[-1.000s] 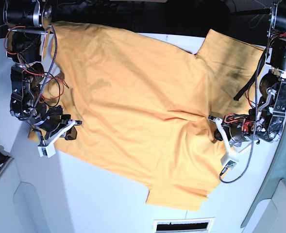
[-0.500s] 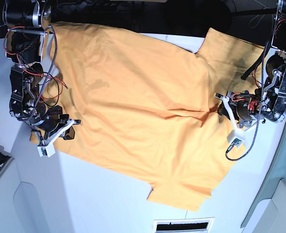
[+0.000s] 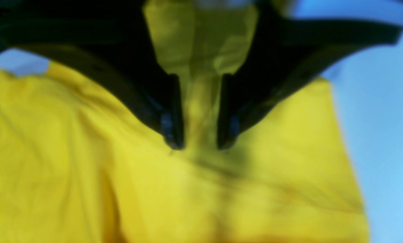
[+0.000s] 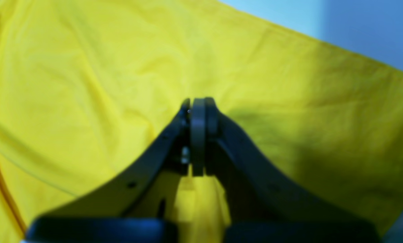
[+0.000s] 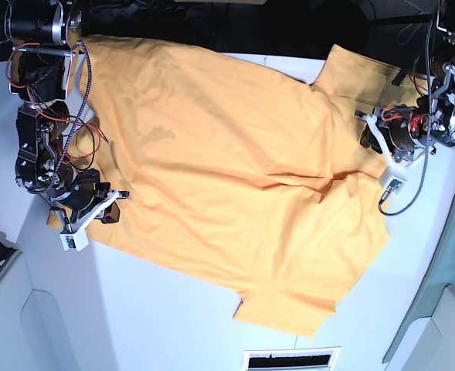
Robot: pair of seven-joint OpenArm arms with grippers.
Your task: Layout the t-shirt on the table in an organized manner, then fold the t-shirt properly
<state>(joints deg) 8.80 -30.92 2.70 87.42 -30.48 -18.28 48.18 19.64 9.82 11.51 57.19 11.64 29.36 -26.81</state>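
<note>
The orange-yellow t-shirt (image 5: pixel 227 170) lies spread over the white table (image 5: pixel 157 309), with one sleeve at the upper right and a crease across its middle. My left gripper (image 5: pixel 366 127) is low over that right sleeve. In the left wrist view its jaws (image 3: pixel 199 145) stand a narrow gap apart, tips above the t-shirt (image 3: pixel 86 168), with a ridge of cloth seen through the gap. That ridge is not pinched. My right gripper (image 5: pixel 117 203) rests at the shirt's left edge. Its fingers (image 4: pixel 198 103) are shut tight over the t-shirt (image 4: pixel 86 67), with no cloth showing between them.
A dark gap (image 5: pixel 250 23) runs behind the table's far edge, and the shirt's upper left part reaches into it. A slotted vent (image 5: pixel 289 359) sits at the near edge. Bare table (image 3: pixel 383 118) shows right of the sleeve. Loose cables hang from both arms.
My left gripper let go of the cloth near the middle crease and moved up the right side to the sleeve. The shirt's lower right part settled flatter. The right arm stayed put.
</note>
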